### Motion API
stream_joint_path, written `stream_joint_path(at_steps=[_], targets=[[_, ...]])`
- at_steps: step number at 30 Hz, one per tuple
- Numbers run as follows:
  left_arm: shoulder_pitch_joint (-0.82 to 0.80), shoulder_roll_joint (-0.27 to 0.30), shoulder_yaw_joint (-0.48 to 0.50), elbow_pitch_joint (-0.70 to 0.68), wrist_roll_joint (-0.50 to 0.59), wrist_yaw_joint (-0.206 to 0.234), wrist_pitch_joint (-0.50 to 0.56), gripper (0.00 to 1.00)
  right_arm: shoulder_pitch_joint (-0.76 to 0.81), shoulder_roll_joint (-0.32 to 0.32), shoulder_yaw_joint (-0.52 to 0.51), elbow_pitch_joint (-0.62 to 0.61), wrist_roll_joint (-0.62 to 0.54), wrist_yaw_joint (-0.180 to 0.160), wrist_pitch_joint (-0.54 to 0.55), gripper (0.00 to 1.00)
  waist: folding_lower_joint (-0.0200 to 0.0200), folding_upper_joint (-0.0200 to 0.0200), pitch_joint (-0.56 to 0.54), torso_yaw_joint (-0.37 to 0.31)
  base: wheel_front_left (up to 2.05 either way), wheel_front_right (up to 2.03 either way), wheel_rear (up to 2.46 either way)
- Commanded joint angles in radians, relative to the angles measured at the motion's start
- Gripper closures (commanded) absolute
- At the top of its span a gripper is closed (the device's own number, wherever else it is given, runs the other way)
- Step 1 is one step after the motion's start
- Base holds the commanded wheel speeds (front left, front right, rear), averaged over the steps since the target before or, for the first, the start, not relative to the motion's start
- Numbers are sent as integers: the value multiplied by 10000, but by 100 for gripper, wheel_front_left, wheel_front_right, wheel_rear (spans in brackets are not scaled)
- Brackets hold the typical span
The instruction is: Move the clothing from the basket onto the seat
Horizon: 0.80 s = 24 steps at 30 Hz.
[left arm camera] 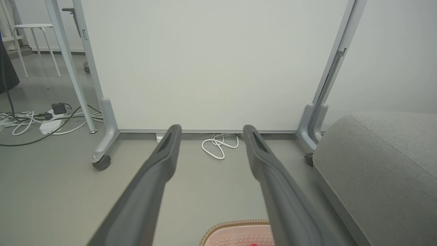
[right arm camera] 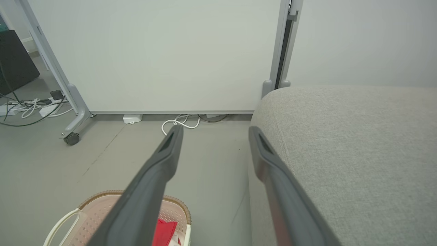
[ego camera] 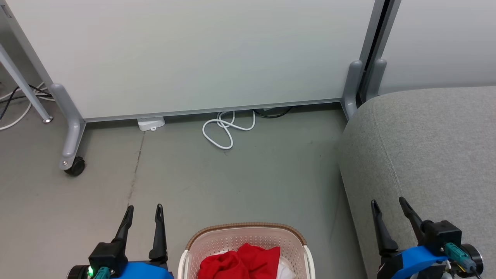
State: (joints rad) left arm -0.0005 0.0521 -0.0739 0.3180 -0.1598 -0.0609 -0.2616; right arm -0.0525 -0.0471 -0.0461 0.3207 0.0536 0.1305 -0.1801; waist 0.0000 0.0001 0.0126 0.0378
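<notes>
Grey flooring (ego camera: 232, 182) is occupied by the basket (ego camera: 248, 226), clothing (ego camera: 240, 261) heaped inside, beside the seat (ego camera: 426, 147); left end effector (ego camera: 144, 209) and right end effector (ego camera: 388, 202) are held open and empty, so the pick is judged pending and a descent into the basket required.

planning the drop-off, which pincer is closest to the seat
The right pincer: in the head view it overlaps the grey seat, while the left pincer sits on the far side of the basket, over floor.
</notes>
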Motion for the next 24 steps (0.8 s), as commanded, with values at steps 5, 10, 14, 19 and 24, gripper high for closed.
stream_joint_path(at_steps=[5, 10, 14, 19, 24], targets=[[86, -11, 5, 19, -12, 42, -52, 0, 32, -59, 3, -39, 68, 5, -77, 0, 0, -1, 48, -6, 0, 0, 0], [48, -5, 4, 27, 86, 23, -52, 0, -132, -58, 149, -121, 98, 5, -55, 0, 0, -1, 221, -135, 0, 0, 0], [-63, 86, -39, 296, 182, -43, -52, 0, -393, -58, 494, -161, 151, 3, -54, 0, 0, -1, 551, -556, 0, 0, 0], [-299, 197, -88, 775, 206, -102, -45, 0, -744, -58, 945, -213, 238, 3, -104, 0, 0, -1, 1088, -1210, 0, 0, 0], [-842, 380, -268, 1836, 246, -211, 402, 0, -1199, -50, 1462, -118, 534, 5, -300, 0, 0, -1, 1944, -2073, 0, 0, 0]])
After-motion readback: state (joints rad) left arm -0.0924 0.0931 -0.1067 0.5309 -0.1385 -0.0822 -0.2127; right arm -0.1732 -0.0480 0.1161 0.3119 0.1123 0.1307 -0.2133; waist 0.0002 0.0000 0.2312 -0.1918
